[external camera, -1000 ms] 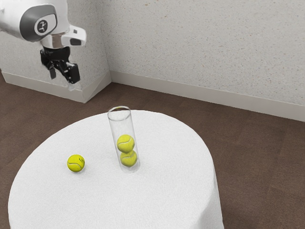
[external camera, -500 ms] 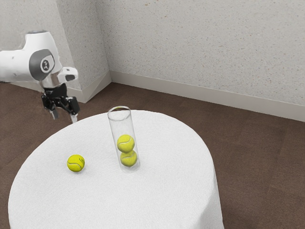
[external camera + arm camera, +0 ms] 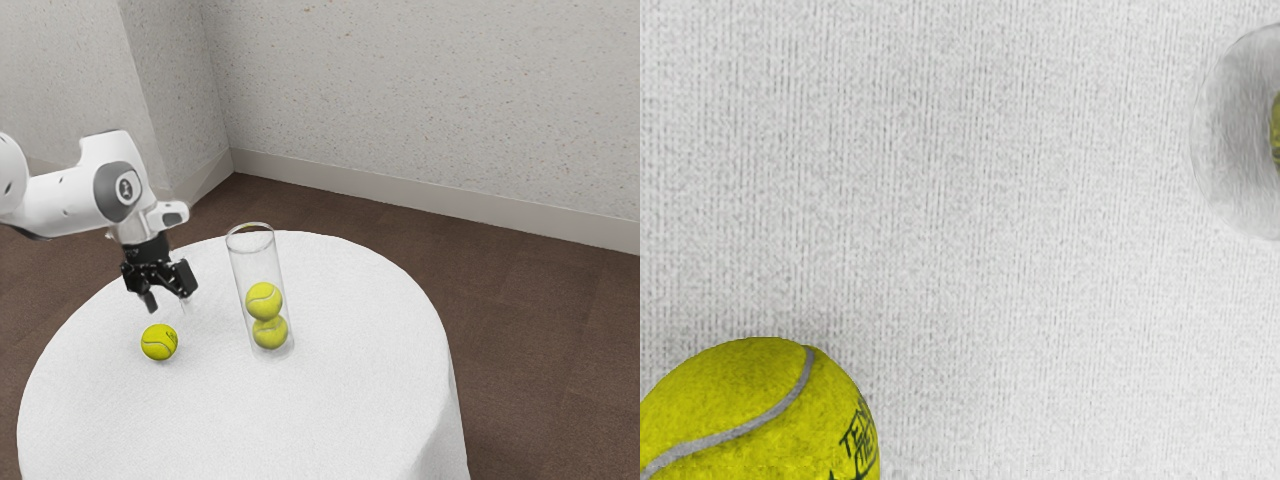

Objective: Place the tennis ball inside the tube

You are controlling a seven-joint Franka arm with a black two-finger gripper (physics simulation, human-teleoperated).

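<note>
My black gripper point(image 3: 168, 307) is open in the exterior view, its fingers pointing down just above the loose tennis ball point(image 3: 159, 342), with nothing held between them. That yellow ball rests on the white table; in the wrist view the same tennis ball point(image 3: 760, 420) looks large and close. A clear tube point(image 3: 250, 262) stands upright in the exterior view, to the right of ball and gripper, with two tennis balls stacked in its lower part. Part of the tube point(image 3: 1230, 135) appears in the wrist view, a bit of a yellow ball inside.
The round table point(image 3: 350, 400) has a white cloth draped over its edge. Beyond it are a brown floor point(image 3: 540, 320) and a speckled wall point(image 3: 430, 100). The tube's open rim rises beside the gripper, on the exterior view's right.
My arm and gripper have come down and toward the exterior view's right, from beyond the table's edge to above the loose ball. The balls and the tube have stayed put.
</note>
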